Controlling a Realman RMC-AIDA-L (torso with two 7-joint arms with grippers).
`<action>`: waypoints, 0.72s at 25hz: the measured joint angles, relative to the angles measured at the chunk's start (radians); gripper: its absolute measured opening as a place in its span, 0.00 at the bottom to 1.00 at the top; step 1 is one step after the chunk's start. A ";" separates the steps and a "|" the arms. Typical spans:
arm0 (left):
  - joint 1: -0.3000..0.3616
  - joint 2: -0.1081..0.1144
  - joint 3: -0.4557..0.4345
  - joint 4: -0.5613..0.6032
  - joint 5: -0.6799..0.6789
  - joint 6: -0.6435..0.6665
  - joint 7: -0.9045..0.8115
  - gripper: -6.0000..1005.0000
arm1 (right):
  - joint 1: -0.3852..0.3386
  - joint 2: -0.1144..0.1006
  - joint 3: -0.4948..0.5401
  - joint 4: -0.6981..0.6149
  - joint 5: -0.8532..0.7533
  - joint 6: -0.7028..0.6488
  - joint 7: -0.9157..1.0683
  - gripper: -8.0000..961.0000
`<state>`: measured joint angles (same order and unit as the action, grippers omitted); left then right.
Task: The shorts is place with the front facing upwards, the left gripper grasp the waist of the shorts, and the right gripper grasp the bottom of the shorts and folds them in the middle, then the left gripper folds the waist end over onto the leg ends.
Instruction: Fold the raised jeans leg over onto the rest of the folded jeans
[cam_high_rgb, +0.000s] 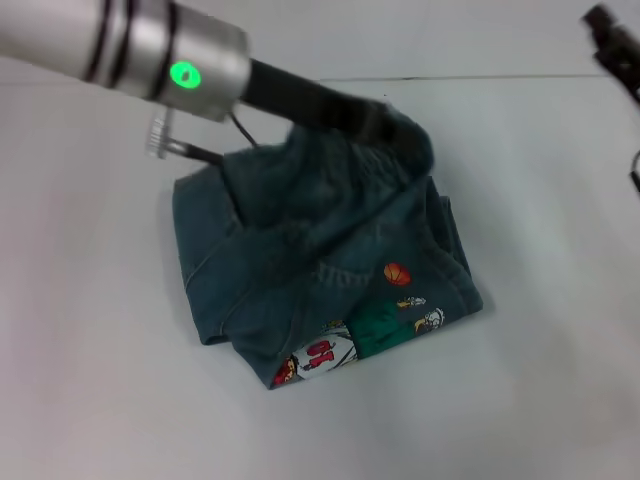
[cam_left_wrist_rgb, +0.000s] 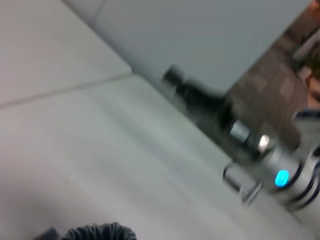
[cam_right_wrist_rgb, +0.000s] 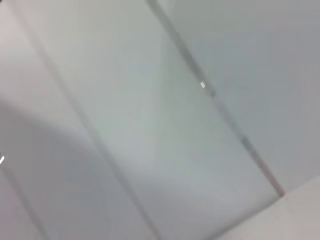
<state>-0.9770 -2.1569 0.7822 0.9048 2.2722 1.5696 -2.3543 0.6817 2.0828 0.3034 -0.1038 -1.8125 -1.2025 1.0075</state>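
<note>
One garment lies near the middle of the pale worktop (cam_high_rgb: 90, 400): the faded blue-green denim shorts (cam_high_rgb: 330, 300), already doubled lengthwise, cartoon patch showing on the near edge; the left gripper (cam_high_rgb: 385, 125), a black claw on a white arm with a silver cuff and green light ring, reaches over from the far left and has the far end of the cloth bunched and lifted around its tip; its fingers are buried in denim, so I cannot tell for certain how they stand, though the raised fabric suggests a clamp on the waist; the right gripper (cam_high_rgb: 610, 40), another black claw, is moving well apart at the far right edge; its fingers are not readable either; I judge the final fold to be in hand; next, the lifted end should be carried toward the near hems and laid flat before release.
</note>
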 joint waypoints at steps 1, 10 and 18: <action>-0.002 -0.004 0.040 -0.023 -0.007 -0.028 0.000 0.05 | 0.000 0.000 -0.001 -0.010 0.021 -0.001 0.009 0.02; -0.021 -0.011 0.303 -0.205 -0.120 -0.259 0.013 0.07 | 0.005 0.002 -0.004 -0.010 0.042 0.021 0.014 0.02; -0.032 -0.014 0.391 -0.254 -0.156 -0.338 0.016 0.28 | 0.006 0.006 -0.014 0.003 0.039 0.042 0.013 0.02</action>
<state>-1.0085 -2.1706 1.1733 0.6510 2.1163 1.2313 -2.3382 0.6881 2.0889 0.2894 -0.1005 -1.7731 -1.1604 1.0201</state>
